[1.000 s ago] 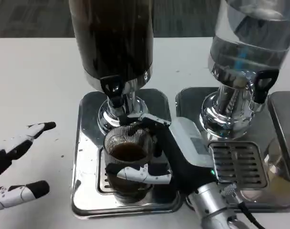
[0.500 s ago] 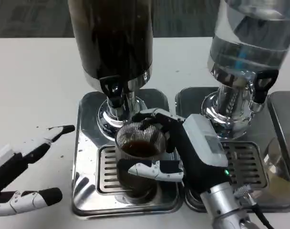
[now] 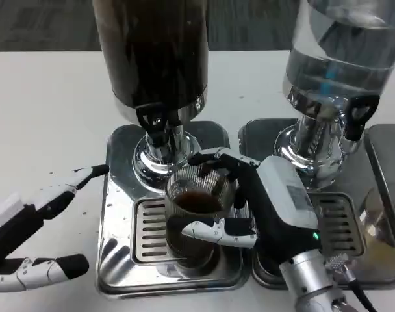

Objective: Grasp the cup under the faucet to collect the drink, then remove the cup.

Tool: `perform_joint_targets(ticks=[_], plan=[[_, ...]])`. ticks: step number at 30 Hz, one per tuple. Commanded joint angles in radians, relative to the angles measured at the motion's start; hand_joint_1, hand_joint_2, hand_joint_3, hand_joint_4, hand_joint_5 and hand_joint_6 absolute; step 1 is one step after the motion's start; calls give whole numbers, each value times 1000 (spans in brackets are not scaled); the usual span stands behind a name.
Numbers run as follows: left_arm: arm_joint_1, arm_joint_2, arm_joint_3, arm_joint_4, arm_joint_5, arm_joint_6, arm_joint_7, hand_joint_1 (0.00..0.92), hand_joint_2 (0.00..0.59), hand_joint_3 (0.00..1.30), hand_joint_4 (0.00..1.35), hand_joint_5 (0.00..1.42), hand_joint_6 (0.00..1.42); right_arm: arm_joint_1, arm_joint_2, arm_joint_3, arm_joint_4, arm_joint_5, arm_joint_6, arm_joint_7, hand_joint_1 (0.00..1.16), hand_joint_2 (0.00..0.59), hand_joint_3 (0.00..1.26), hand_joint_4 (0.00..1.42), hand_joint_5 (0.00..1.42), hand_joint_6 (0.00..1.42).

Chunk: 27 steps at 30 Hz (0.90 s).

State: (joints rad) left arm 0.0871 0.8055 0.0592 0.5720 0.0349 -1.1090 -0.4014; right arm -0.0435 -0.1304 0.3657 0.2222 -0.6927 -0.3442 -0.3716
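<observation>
Since a second earlier, our right hand (image 3: 249, 208) had carried the ribbed glass cup (image 3: 194, 218) to the right across the drip grille (image 3: 151, 231), and our left hand (image 3: 38, 234) had slid rightward toward the steel tray (image 3: 113, 260), its upper finger now reaching the tray's left edge.

Nearest us, the left hand lay low over the white table (image 3: 48, 117) with its fingers spread apart and nothing in them. Just beyond, the right hand gripped the cup: one finger crossed the near side of the glass and others curled around the far rim. The cup stood upright over the right part of the grille, dark drink filling roughly its lower half. We could not tell whether its base touched the grille or hung just above it.

Behind the cup rose the chrome pedestal (image 3: 155, 159) of the dark drink dispenser (image 3: 152, 52), its black faucet (image 3: 153, 120) a little behind and left of the cup's rim. To the right stood a second dispenser with a clear tank (image 3: 344, 52) and its own black faucet (image 3: 355, 116), on a neighbouring tray (image 3: 262, 133) with a grille (image 3: 337, 221).
</observation>
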Motion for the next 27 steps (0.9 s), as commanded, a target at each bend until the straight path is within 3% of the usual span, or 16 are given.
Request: perform_joint_targets(ticks=[1, 18, 27], plan=[[3, -6, 0, -1, -8, -1, -12, 0, 86, 30, 0, 0, 38, -4, 3, -16, -42, 6, -20, -41, 731, 236, 550, 628, 837, 1031], [-12, -1, 2, 1, -16, -8, -27, 0, 87, 22, 0, 0, 38, 64, -17, -46, -159, -11, -2, -39, 775, 242, 565, 636, 848, 1037], [2, -1, 1, -20, -32, -13, -34, 0, 87, 20, 0, 0, 38, 120, -28, -40, -248, -18, 15, -12, 782, 245, 572, 652, 847, 1037]])
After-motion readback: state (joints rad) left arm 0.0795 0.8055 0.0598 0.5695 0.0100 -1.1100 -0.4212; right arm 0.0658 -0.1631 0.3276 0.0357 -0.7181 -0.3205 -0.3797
